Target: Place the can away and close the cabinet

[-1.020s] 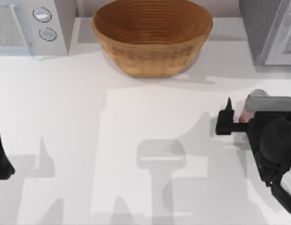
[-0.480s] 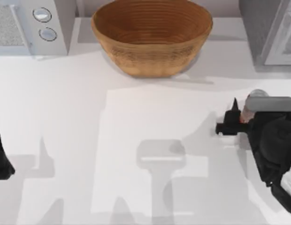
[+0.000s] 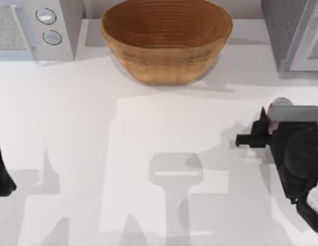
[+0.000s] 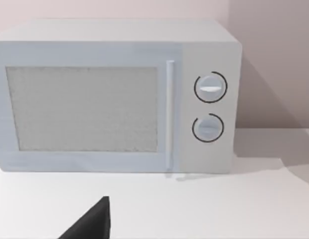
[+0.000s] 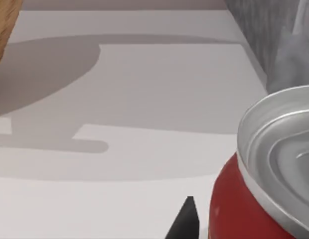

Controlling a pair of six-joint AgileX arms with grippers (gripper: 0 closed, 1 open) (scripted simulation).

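The can (image 3: 281, 102), red with a silver top, stands upright near the table's right edge, partly covered by my right arm. It looms large in the right wrist view as the can (image 5: 254, 199). My right gripper (image 3: 272, 119) straddles it. One black fingertip (image 5: 187, 219) sits just beside the can's red wall with a thin gap, so the jaws are open but narrow. The other finger is hidden. The grey cabinet (image 3: 282, 36) stands at the back right with its door (image 3: 307, 41) swung open. My left gripper (image 3: 1, 171) is parked at the table's left edge.
A large woven bowl (image 3: 165, 38) sits at the back centre. A white microwave (image 3: 33, 28) occupies the back left corner and faces the left wrist camera as the microwave (image 4: 114, 94). White tabletop (image 3: 148, 133) stretches between bowl and arms.
The right gripper's visible finger has slid rightward along its rail toward the can, narrowing the jaws. The arm body, the can and the left arm have stayed put.
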